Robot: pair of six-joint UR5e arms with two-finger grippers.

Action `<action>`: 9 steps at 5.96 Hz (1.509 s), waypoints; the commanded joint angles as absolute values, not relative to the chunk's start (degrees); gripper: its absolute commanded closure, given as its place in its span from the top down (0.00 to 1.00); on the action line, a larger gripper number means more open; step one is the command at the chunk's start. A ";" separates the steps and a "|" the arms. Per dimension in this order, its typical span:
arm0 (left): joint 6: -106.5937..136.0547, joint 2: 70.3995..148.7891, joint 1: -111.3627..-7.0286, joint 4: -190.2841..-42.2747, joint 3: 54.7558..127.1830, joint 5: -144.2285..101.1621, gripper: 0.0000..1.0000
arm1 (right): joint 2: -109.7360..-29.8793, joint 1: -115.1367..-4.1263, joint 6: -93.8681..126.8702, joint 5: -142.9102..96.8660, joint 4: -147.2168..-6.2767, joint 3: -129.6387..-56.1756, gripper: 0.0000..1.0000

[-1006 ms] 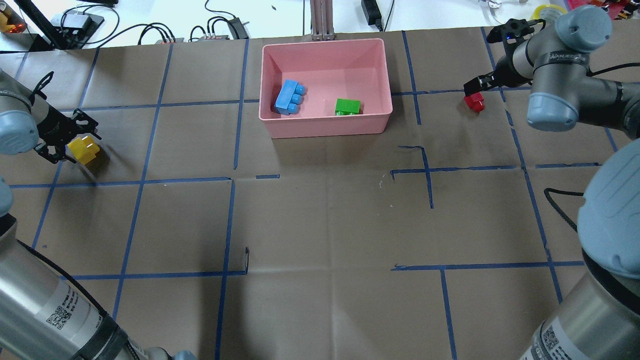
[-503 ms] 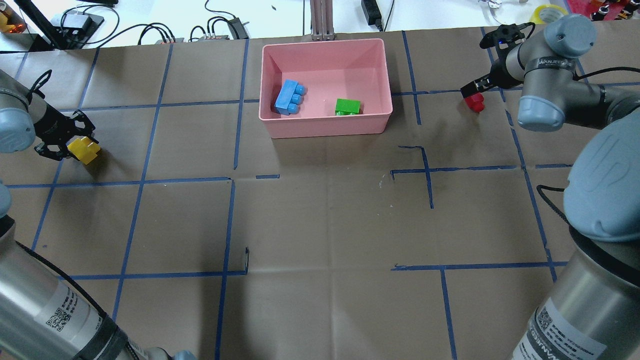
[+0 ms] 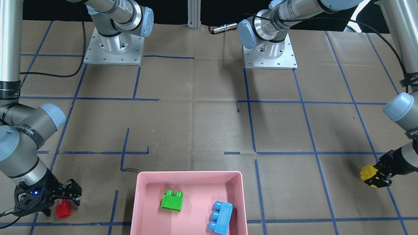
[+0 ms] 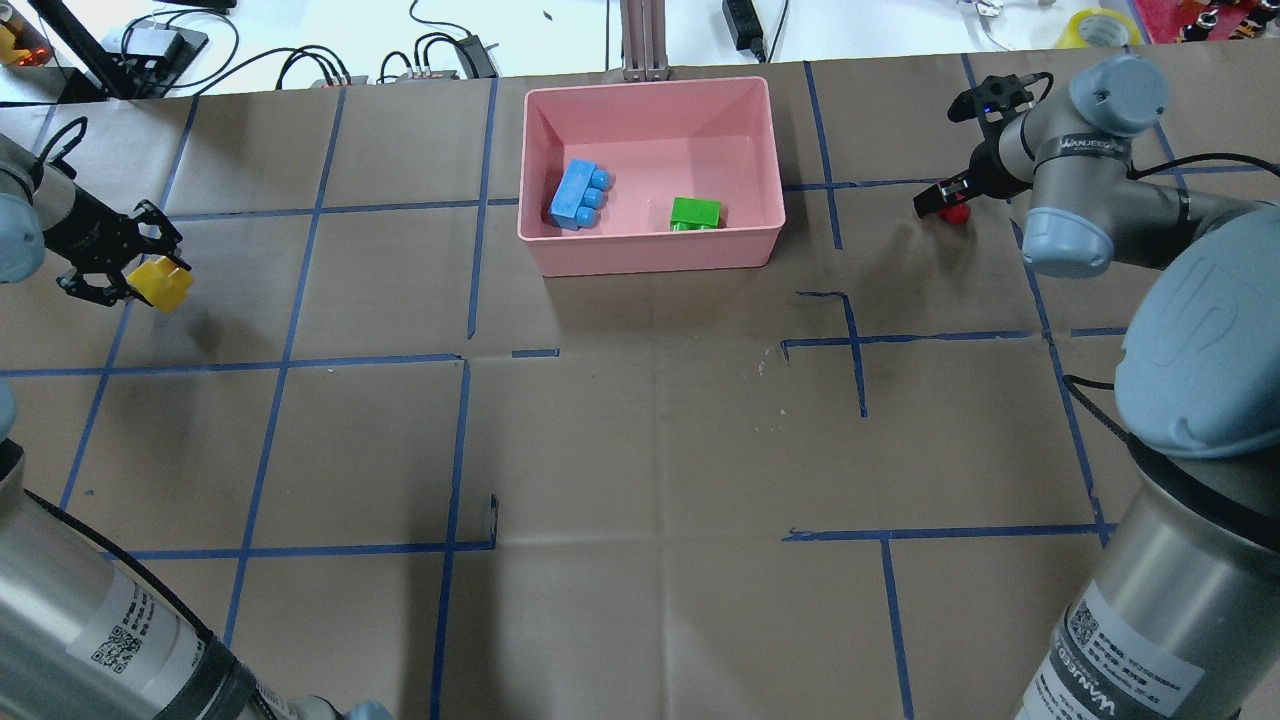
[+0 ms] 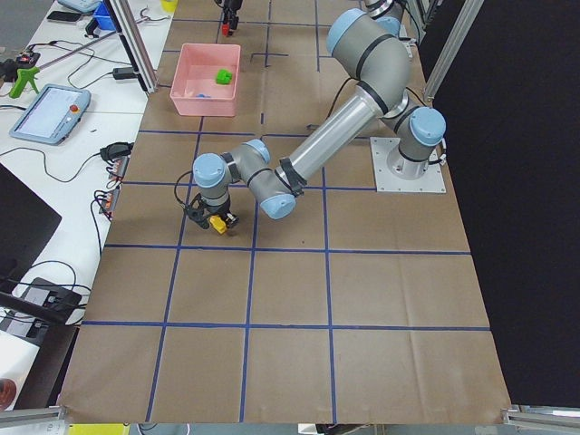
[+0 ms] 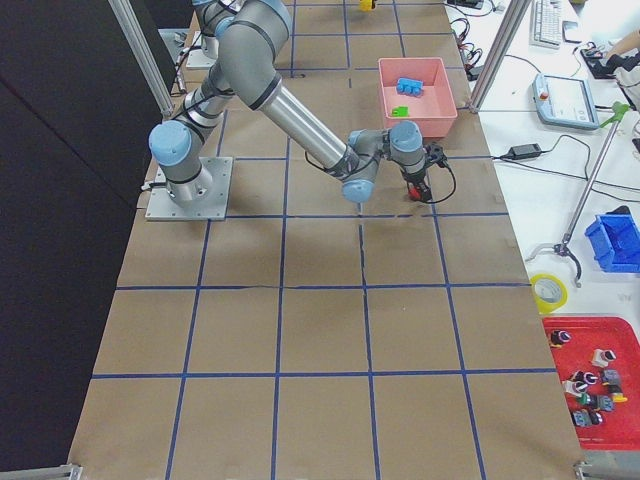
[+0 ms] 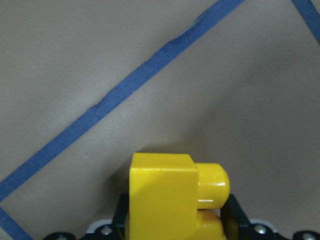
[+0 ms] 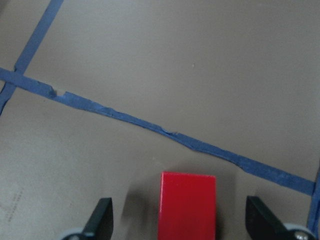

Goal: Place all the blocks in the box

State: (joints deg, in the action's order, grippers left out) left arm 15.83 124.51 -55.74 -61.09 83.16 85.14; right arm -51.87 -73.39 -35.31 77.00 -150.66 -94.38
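Note:
The pink box (image 4: 650,252) stands at the far middle of the table, at the near middle in the front view (image 3: 189,174). The light blue block (image 4: 578,195) and the green block (image 4: 694,213) lie inside it. My left gripper (image 4: 150,285) is shut on the yellow block (image 4: 166,283) and holds it just above the paper at the far left; the left wrist view shows the yellow block (image 7: 175,200) between the jaws. My right gripper (image 4: 945,205) is open and low over the red block (image 4: 957,213). In the right wrist view the red block (image 8: 187,205) lies between the spread fingers (image 8: 100,220).
Blue tape lines grid the brown paper. Cables and power bricks (image 4: 440,50) and a metal post (image 4: 640,40) lie beyond the far edge. The arm bases (image 3: 112,45) (image 3: 269,49) stand at the robot's side. A tape roll (image 4: 1095,25) sits at the far right.
The left gripper has closed on the yellow block and lifted it a little. The right gripper has come down over the red block, which now shows only in part from overhead.

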 commanded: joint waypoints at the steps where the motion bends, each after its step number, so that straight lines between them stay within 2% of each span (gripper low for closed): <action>1: 9.81 119.64 -58.60 -67.91 77.90 84.99 0.17 | -51.94 -73.39 -35.24 76.64 -150.47 -94.22 0.68; 2: 5.23 118.58 -63.32 -73.33 73.17 85.16 0.20 | -52.20 -73.39 -34.37 76.73 -150.03 -93.96 0.28; 3: 4.14 118.56 -69.20 -80.61 66.69 85.34 0.20 | -52.29 -73.48 -34.19 76.55 -149.94 -93.78 0.07; 4: 4.48 119.35 -75.26 -89.56 59.92 85.43 0.19 | -52.82 -73.48 -34.19 76.90 -149.77 -93.43 0.03; 5: 5.61 120.23 -80.72 -91.65 56.11 85.43 0.19 | -56.65 -73.39 -34.10 77.34 -143.15 -92.47 0.02; 7: 10.78 123.91 -91.44 -89.58 55.37 84.81 0.19 | -68.85 -73.82 -33.14 87.56 -117.79 -88.78 0.01; 9: 16.15 129.78 -97.36 -81.16 55.28 85.25 0.19 | -75.21 -74.09 -27.54 87.28 -106.76 -89.21 0.01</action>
State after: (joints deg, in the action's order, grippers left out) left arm 13.86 126.72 -94.60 -85.11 55.33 84.94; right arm -71.88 -73.92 -30.28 87.04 -112.95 -89.27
